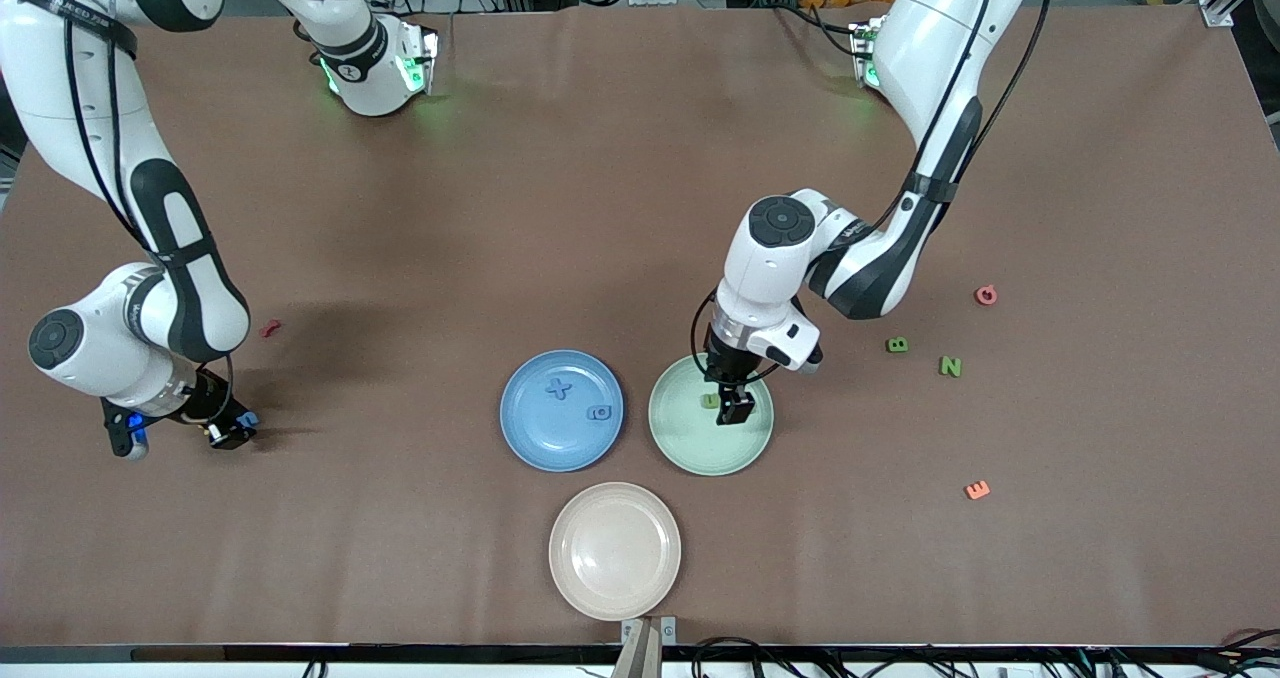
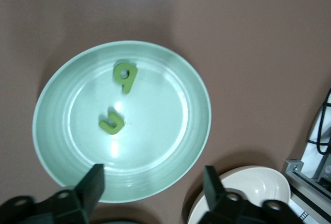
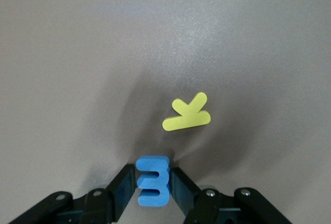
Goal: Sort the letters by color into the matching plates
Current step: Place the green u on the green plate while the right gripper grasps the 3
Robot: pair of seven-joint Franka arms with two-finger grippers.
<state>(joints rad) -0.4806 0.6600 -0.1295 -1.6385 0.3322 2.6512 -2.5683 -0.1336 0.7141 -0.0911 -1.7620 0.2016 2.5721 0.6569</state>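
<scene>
Nearest the front camera: round beige cream plate [image 1: 615, 551], empty. Just farther back, side by side: glossy blue round plate [image 1: 561, 410], carrying two small blue foam letters [image 1: 559, 389], and pale mint green round plate [image 1: 711, 428], carrying two small green foam letters [image 2: 125, 75]. Left pincer [image 1: 733, 405] hovered over the mint plate, fingers [image 2: 91, 183] spread, gripping nothing. Right pincer [image 1: 228, 432] sat low at the brown surface [image 1: 600, 208] toward the right arm's end, fingers pressed against a blue foam figure shaped like a 3 [image 3: 153, 179]. Yellow foam piece [image 3: 187, 113] lay near that figure. Toward the left arm's end, loose: green B [image 1: 897, 344], green N [image 1: 950, 365], pink round letter [image 1: 986, 295], orange E [image 1: 977, 490]. Small red piece [image 1: 269, 328] lay near the right arm.
</scene>
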